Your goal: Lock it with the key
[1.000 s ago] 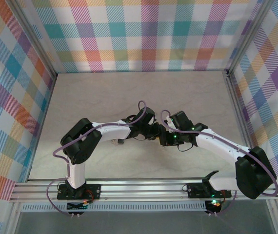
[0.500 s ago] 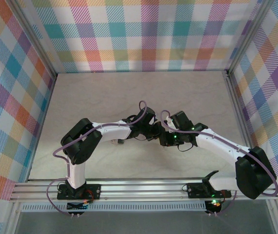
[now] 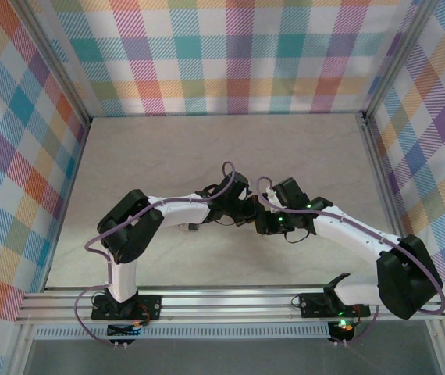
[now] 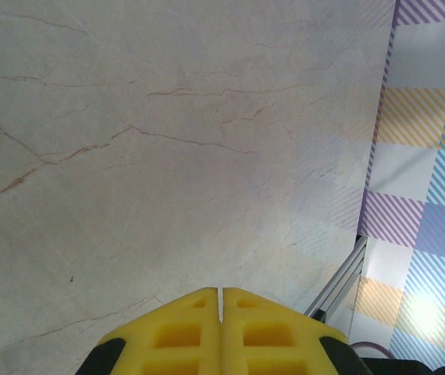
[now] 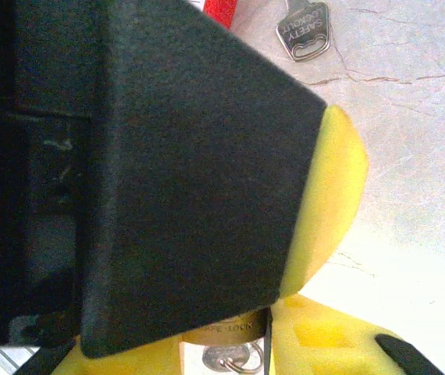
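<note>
My left claw (image 4: pixel 220 295) is pressing its pads together on nothing, close to the padlock (image 5: pixel 226 334). My right claw (image 5: pixel 201 344) is pinching the padlock. A key (image 5: pixel 304 30) is lying on the table (image 4: pixel 168 156) beyond the padlock. I am fearing the left claw is missing the key, so turning locks nothing.

We see walls (image 3: pixel 230 55) with checks of pink, blue, green, orange, purple and white. The table (image 3: pixel 168 148) is pale cream with thin brown lines like cracks. The left arm (image 3: pixel 179 207) and the right arm (image 3: pixel 347 230) are white and black, and a purple cable (image 3: pixel 90 242) loops by the left one. The left gripper (image 4: pixel 220 301) and the right gripper (image 5: pixel 226 348) are yellow. The key (image 5: pixel 304 31) is silver, the lock (image 5: pixel 222 334) is gold, and a red piece (image 5: pixel 218 9) sits near the key
</note>
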Action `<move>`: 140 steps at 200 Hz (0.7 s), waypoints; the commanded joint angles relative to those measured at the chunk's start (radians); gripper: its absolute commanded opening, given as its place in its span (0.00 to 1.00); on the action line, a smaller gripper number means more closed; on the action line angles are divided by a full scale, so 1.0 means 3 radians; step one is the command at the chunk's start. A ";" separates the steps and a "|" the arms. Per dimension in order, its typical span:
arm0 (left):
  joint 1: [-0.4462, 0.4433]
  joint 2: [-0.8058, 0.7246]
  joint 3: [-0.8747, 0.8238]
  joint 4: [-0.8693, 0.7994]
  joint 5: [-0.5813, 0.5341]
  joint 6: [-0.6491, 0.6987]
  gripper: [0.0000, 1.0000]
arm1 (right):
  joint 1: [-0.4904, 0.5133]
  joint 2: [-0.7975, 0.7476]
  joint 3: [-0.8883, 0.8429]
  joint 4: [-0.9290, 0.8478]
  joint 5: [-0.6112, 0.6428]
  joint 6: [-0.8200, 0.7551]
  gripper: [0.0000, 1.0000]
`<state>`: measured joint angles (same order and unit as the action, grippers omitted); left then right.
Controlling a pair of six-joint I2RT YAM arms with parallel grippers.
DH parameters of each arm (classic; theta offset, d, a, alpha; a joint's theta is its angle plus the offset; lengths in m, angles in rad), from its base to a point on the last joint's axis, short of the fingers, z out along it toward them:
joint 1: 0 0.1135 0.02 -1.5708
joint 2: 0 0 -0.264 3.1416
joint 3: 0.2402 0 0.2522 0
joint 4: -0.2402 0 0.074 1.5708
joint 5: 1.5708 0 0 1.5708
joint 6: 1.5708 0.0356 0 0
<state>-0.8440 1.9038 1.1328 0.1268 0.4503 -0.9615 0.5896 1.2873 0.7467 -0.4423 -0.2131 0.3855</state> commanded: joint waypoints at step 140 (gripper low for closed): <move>0.0167 -0.0313 -0.0256 0.0232 0.0043 -0.0067 0.00 | 0.0003 -0.0427 -0.0095 0.0058 0.0312 -0.0020 0.54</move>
<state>-0.8219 1.8633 1.0828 0.1722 0.4553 -0.9768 0.5896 1.2129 0.7414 -0.4419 -0.1650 0.3798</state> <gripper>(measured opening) 0.051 0.515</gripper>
